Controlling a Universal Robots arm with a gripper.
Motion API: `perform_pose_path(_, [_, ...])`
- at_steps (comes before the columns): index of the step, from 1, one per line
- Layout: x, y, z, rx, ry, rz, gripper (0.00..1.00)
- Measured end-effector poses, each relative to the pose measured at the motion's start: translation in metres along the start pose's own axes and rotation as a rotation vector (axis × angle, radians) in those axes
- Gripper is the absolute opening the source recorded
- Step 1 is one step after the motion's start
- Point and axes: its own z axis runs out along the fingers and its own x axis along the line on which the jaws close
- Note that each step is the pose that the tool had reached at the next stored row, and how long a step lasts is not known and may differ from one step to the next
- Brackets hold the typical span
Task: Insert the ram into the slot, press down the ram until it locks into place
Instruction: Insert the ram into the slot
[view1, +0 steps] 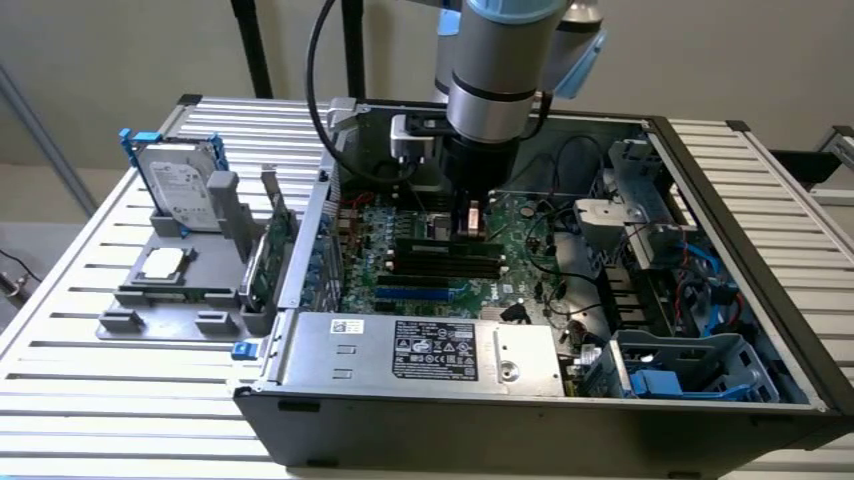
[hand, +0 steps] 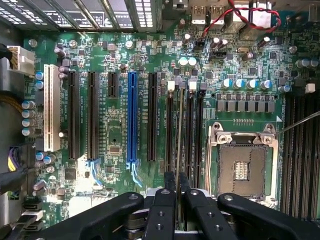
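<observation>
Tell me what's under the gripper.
The gripper holds a memory stick edge-on in its jaws, above the black memory slots on the green motherboard. The stick hides the slot directly beneath it, so whether it has entered cannot be seen.

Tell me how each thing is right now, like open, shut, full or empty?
gripper: shut on the ram.
ram: held edge-on over the memory slots.
memory slots: those beside the ram are empty.
processor socket: empty.
computer case: open.
hard drive: outside the case, standing upright.
</observation>
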Motion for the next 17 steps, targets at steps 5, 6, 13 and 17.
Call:
perform_pose_path(5, [0.0027,-0.0003,0.0005,0.0000,0.0000,-0.001,0.14])
perform_pose_path(6, [0.0037,-0.0003,0.0005,0.0000,0.0001,-0.002,0.14])
perform_pose_path(13, [0.0065,-0.0004,0.0041,-0.0002,0.0008,-0.022,0.14])
perform_pose_path(17, [0.0065,-0.0006,0.0080,-0.0003,0.0017,-0.045,0.14])
